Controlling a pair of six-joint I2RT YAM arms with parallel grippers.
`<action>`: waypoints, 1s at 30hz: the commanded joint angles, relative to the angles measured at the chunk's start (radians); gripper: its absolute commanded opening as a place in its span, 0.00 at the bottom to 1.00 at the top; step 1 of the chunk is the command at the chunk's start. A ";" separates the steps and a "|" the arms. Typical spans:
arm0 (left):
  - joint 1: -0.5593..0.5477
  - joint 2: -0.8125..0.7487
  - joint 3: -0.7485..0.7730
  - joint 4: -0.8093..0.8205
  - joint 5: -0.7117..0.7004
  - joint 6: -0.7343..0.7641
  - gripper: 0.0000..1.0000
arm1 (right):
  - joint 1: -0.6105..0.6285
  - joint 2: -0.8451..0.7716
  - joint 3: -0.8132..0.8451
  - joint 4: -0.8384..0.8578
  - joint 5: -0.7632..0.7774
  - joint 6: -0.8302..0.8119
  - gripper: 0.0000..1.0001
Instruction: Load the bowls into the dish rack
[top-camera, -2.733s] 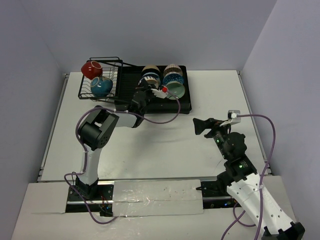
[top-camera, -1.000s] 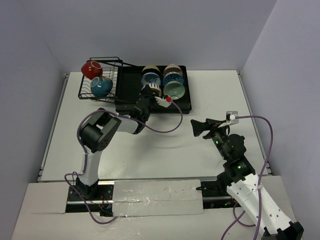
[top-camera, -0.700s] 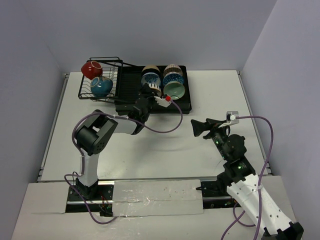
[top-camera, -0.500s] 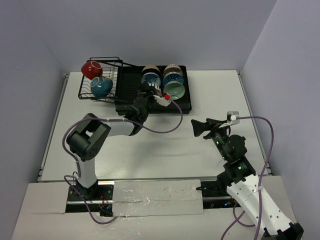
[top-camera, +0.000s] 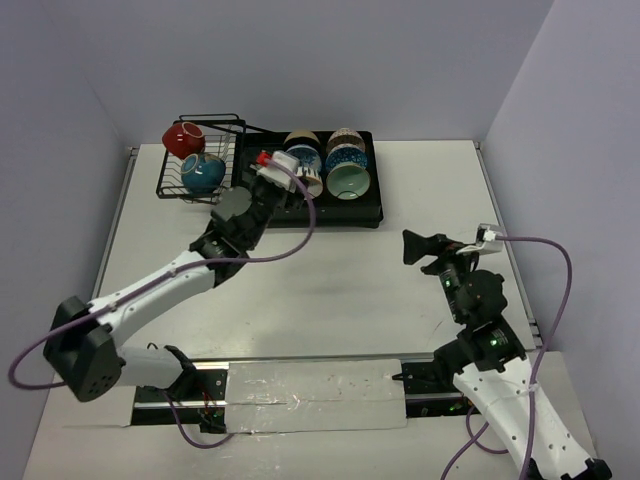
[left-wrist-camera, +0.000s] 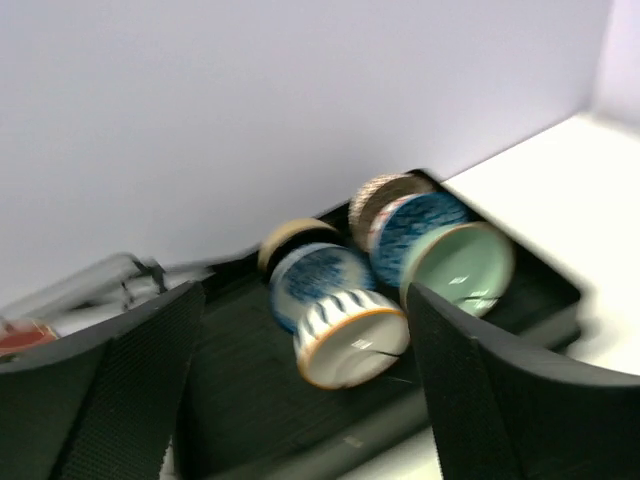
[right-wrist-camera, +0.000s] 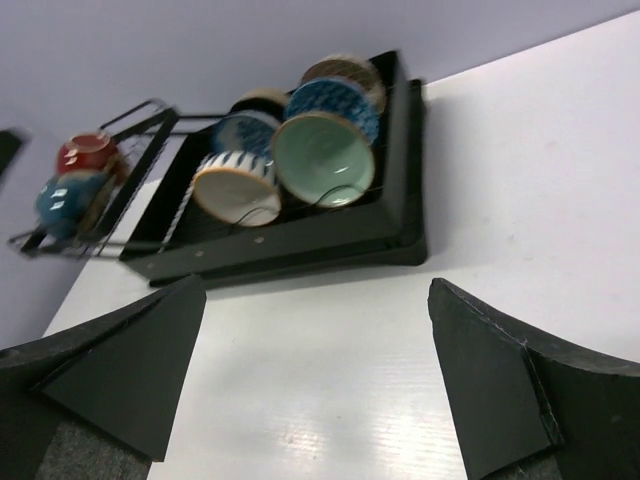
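Since all visible bowls sit in the dish rack at the tabletop's far edge, loading looks finished; the left gripper and right gripper, both spread wide and empty, need only back away.

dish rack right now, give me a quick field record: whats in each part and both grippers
dish rack tray: six bowls on their sides, two rows
front bowls: striped bowl, mint bowl
wire basket: red bowl, teal bowl
left gripper: open, empty, facing the striped bowl
right gripper: open, empty, above the table
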 joint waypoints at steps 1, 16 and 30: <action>0.002 -0.097 0.063 -0.251 -0.082 -0.382 0.89 | 0.001 -0.013 0.134 -0.123 0.183 0.013 1.00; 0.000 -0.630 -0.004 -0.992 -0.431 -0.818 0.99 | 0.001 -0.185 0.270 -0.300 0.348 -0.105 1.00; 0.000 -0.957 -0.258 -1.092 -0.494 -0.874 0.99 | 0.002 -0.228 0.218 -0.277 0.277 -0.140 0.99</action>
